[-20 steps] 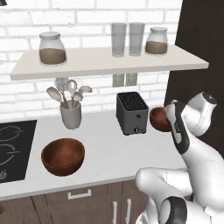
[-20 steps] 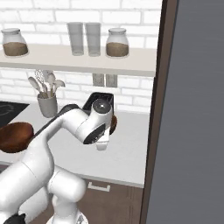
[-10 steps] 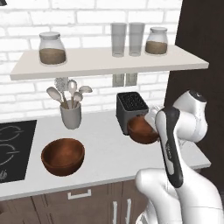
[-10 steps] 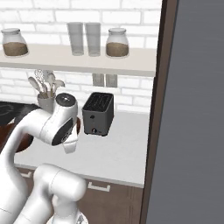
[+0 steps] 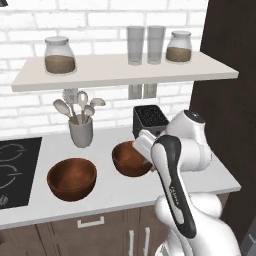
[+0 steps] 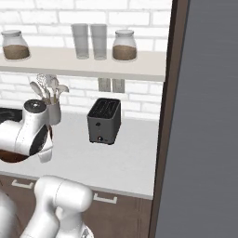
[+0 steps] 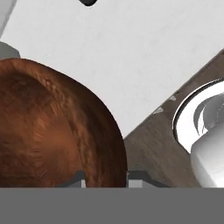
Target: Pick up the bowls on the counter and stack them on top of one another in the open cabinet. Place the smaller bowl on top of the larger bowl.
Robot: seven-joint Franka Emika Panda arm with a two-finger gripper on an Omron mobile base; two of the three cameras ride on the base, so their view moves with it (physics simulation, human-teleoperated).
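Shifted leftward from beside the toaster [image 5: 150,118]: small bowl [image 5: 131,159], mouth tilted up-left, rim pinched by end effector [image 5: 141,148], above surface [image 5: 115,192] near upright large bowl [image 5: 72,178].

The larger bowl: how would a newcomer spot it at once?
Find the pale counter under the wall shelf. Left of the toaster, in front of the utensil cup, sits the larger bowl, free of the tool, while the other bowl is gripped.
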